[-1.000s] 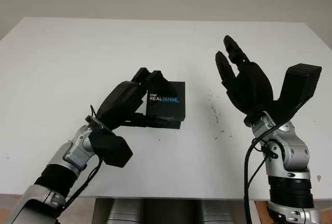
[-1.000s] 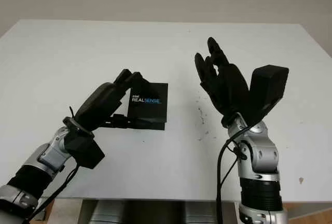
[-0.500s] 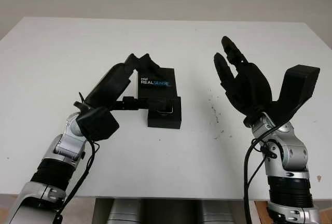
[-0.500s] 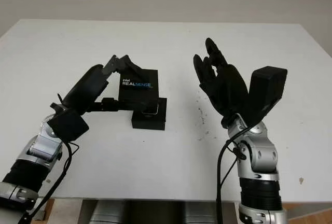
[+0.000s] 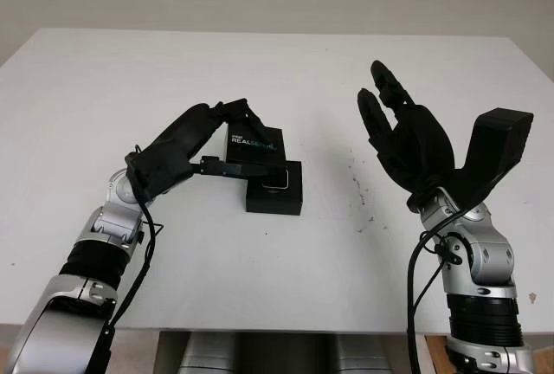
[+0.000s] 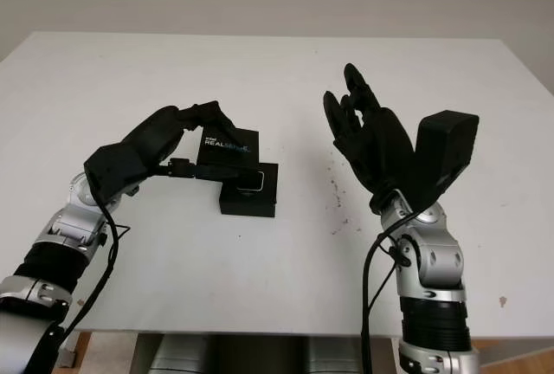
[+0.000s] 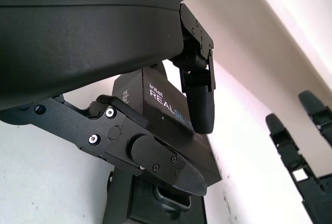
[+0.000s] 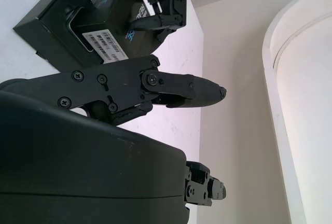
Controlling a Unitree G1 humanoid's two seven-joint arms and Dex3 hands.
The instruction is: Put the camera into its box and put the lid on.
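My left hand [image 5: 241, 143] is shut on the black box lid [image 5: 254, 144], printed "intel REALSENSE", holding it tilted just above the table, behind and left of the box. In the left wrist view one finger [image 7: 199, 111] lies across the lid [image 7: 171, 117] and the thumb [image 7: 158, 160] presses from the other side. The open black box [image 5: 275, 197] sits on the white table [image 5: 277, 279], with the silver camera [image 5: 276, 178] lying inside it. My right hand [image 5: 400, 127] is open, raised above the table well right of the box.
Small dark specks [image 5: 357, 189] dot the table between the box and my right arm. The right wrist view looks past its own fingers at the box [image 8: 52, 19] and the lid's white label [image 8: 104, 45].
The left hand has drawn the lid off the box toward the back left, and the left forearm has followed. The camera inside the box is now uncovered. The right hand has stayed put.
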